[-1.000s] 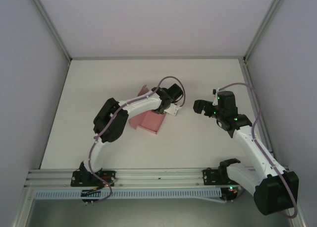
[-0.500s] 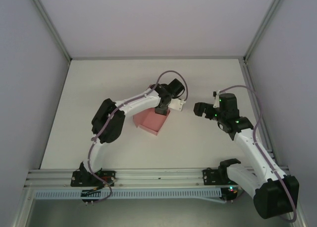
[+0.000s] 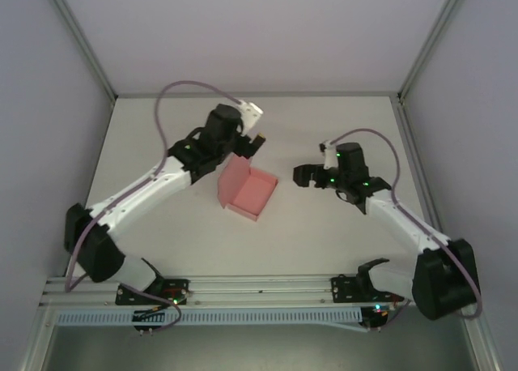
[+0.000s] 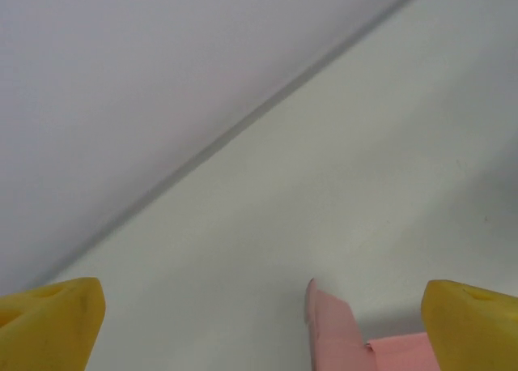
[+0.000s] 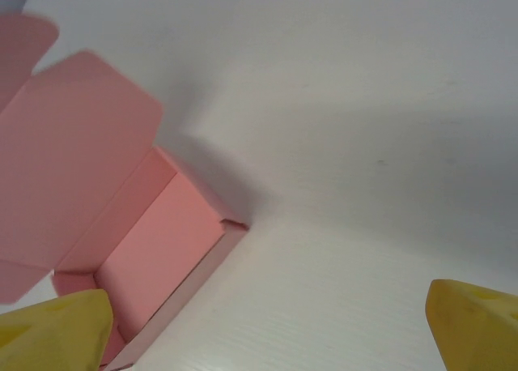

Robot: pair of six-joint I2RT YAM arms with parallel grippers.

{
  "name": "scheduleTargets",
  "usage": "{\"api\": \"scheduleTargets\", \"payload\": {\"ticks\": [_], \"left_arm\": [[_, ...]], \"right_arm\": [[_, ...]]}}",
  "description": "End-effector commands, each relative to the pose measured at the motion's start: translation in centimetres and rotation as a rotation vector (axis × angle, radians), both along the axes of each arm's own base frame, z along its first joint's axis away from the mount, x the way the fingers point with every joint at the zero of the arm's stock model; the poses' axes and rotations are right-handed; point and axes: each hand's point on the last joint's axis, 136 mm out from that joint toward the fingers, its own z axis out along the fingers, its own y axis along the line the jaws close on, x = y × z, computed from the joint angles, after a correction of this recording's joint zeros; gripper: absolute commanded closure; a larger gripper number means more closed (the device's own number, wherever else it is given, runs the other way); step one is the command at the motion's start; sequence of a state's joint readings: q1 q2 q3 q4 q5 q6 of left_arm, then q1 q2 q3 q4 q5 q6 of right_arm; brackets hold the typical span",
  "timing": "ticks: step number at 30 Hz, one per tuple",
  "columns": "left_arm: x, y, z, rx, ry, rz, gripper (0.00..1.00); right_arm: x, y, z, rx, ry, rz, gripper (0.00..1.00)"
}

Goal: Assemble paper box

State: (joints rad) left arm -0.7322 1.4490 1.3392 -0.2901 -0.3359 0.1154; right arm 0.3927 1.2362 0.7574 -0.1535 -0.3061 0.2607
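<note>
Box (image 3: 249, 191) sits near table (image 3: 324, 241) centre, base flat on the surface, top open. Lid flap stands up along its 9 o'clock edge. The body is skewed a bit, w/ corners pointing roughly 1 and 7.

L gripper (image 3: 258, 142) hangs at the box's 12 o'clock, just past the flap's top edge and not touching it. In the L wrist view, the gripper (image 4: 259, 326) has its yellow fingertips (image 4: 50, 316) set wide apart w/ nothing held between them. A rounded flap corner of the box (image 4: 325, 329) pokes up near the R finger, w/ a gap on both sides.

R gripper (image 3: 303, 175) is at the box's 3 o'clock, near its rim but apart. In the R wrist view, the gripper (image 5: 263, 322) is likewise spread wide and holds nothing. The box (image 5: 154, 253) lies toward the L fingertip (image 5: 53, 329), w/ the near wall edge and inside floor visible. That fingertip is clear of the rim.

Open room: bare table from the box out to 6, and a wide strip toward 12 up to the back wall (image 3: 259, 31). Bare strips also run along 9 and 3 beside the side walls. L arm's forearm crosses the 8–10 sector and R arm's crosses 4–5.
</note>
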Motion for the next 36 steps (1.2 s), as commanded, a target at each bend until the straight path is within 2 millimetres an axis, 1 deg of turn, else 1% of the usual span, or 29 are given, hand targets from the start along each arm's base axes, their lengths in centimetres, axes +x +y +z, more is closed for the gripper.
{"api": "scheduleTargets", "payload": {"ticks": [1,3,6,8,10,12,13,14,15,17,18,19,20,24,26,27,29,31,33,36], "left_arm": [[-0.1,4.8,-2.4,-0.341,0.185,0.255,0.0],[-0.5,7.3,-4.5,-0.406,0.268,0.322,0.0],[-1.4,9.8,-7.0,-0.451,0.35,0.401,0.0],[-1.9,10.5,-7.9,-0.465,0.366,0.418,0.0],[-2.2,11.4,-9.0,-0.47,0.384,0.452,0.0],[-2.4,12.1,-9.8,-0.466,0.398,0.476,0.0],[-2.4,12.3,-10.0,-0.466,0.399,0.481,0.0],[-2.5,12.4,-10.1,-0.466,0.401,0.482,0.0],[-2.5,12.5,-10.1,-0.465,0.399,0.485,0.0],[-2.5,12.7,-10.0,-0.466,0.392,0.485,0.0],[-2.5,12.7,-9.8,-0.47,0.386,0.483,0.0],[-2.5,12.7,-9.7,-0.47,0.382,0.48,0.0],[-2.5,12.8,-9.6,-0.473,0.376,0.481,0.0],[-2.4,12.9,-8.9,-0.483,0.351,0.48,0.0],[-2.4,13.1,-8.7,-0.487,0.341,0.486,0.0],[-2.3,13.1,-8.6,-0.49,0.336,0.488,0.0],[-2.2,13.1,-8.4,-0.495,0.326,0.485,0.0],[-2.1,13.1,-8.3,-0.498,0.321,0.49,0.0],[-2.0,13.0,-8.4,-0.501,0.321,0.483,0.0],[-1.8,12.4,-8.4,-0.493,0.316,0.443,0.0]], "right_arm": [[2.2,4.2,1.0,-0.08,-0.107,0.133,0.02],[2.9,6.4,-0.6,-0.147,-0.078,0.198,0.1],[3.8,9.0,-3.4,-0.255,-0.042,0.272,0.14],[4.2,10.4,-5.1,-0.302,-0.01,0.316,0.21],[4.5,11.3,-6.6,-0.33,0.026,0.337,0.27],[4.8,11.9,-7.5,-0.345,0.038,0.342,0.3],[4.9,12.0,-7.8,-0.356,0.045,0.342,0.33],[4.9,12.1,-8.2,-0.366,0.052,0.347,0.34],[5.0,12.1,-8.6,-0.387,0.057,0.339,0.34],[5.1,12.0,-9.1,-0.41,0.064,0.329,0.43],[5.3,11.9,-9.3,-0.416,0.065,0.313,0.51],[5.5,11.9,-9.4,-0.42,0.065,0.295,0.69],[5.7,11.8,-9.4,-0.424,0.06,0.279,0.79],[6.1,10.8,-9.0,-0.449,0.059,0.18,0.93],[6.1,9.7,-8.7,-0.467,0.065,0.093,0.98],[6.0,8.9,-8.6,-0.481,0.066,0.018,1.0],[5.3,7.7,-8.3,-0.51,0.072,-0.097,1.0],[4.4,5.5,-8.3,-0.522,0.121,-0.295,1.0],[3.4,5.5,-8.9,-0.481,0.159,-0.353,1.0],[2.6,5.8,-9.2,-0.447,0.169,-0.387,1.0]]}}
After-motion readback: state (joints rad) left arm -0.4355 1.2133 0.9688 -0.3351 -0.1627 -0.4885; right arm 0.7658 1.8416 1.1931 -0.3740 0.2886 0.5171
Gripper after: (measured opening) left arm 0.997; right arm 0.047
